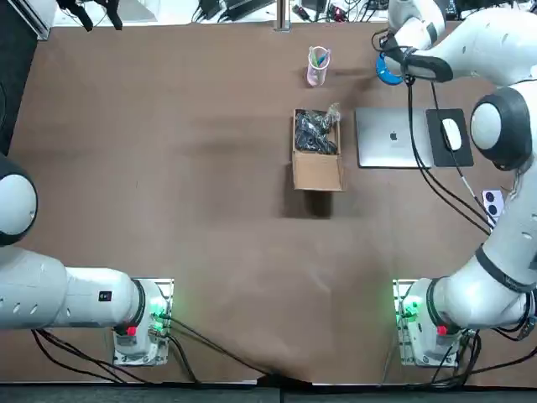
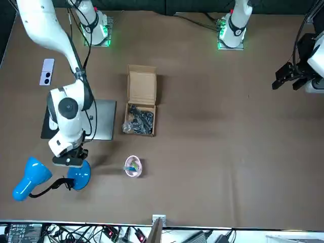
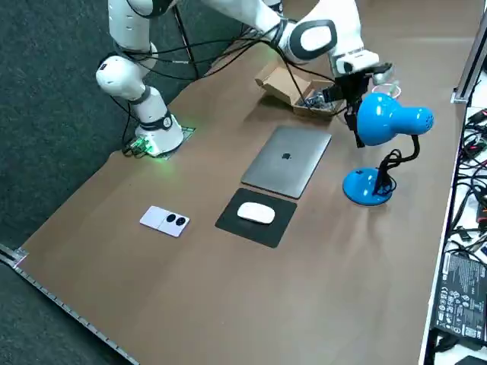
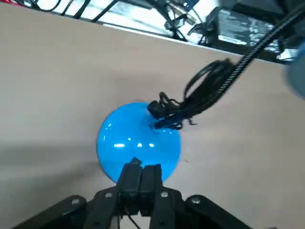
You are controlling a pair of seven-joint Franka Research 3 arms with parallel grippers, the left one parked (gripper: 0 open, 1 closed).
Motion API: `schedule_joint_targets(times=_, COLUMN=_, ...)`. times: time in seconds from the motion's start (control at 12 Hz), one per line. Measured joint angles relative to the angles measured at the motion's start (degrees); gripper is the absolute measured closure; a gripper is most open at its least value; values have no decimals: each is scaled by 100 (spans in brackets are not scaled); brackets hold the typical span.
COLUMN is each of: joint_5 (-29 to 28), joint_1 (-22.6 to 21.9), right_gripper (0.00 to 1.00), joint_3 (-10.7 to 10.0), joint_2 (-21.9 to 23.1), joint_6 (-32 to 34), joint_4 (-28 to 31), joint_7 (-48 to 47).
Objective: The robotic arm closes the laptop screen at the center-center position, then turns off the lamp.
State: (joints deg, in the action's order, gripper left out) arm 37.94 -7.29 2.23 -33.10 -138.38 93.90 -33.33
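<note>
Laptop [image 1: 393,137] lies lid down, flat on the brown table [image 1: 168,168], just beside the open cardboard box [image 1: 317,151] on the working arm's side of it. Beyond it, near the table's far edge, I see the blue lamp [image 3: 384,125] on its round base [image 4: 138,140], and my right gripper [image 4: 140,172] hangs at that base's rim with both fingers pressed together, holding nothing; whether the tips touch it I cannot tell. On the laptop's other side lies a black mouse pad [image 1: 449,138] carrying a white mouse [image 1: 451,133].
</note>
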Motion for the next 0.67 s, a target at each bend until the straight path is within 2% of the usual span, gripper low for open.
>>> schedule_joint_targets(times=0.42, joint_5=-157, joint_1=-25, right_gripper=98, joint_3=166, joint_2=946, joint_6=385, joint_4=718, joint_7=0)
schedule_joint_targets(times=0.5, joint_5=-276, joint_1=-26, right_gripper=98, joint_3=224, joint_2=1183, joint_6=491, joint_4=914, joint_7=0)
schedule_joint_targets(times=0.58, joint_5=-638, joint_1=-29, right_gripper=98, joint_3=398, joint_2=1617, joint_6=960, joint_4=1169, joint_7=41)
schedule_joint_targets(times=0.67, joint_5=-935, joint_1=-34, right_gripper=98, joint_3=496, joint_2=1797, joint_6=1247, joint_4=1204, joint_7=144)
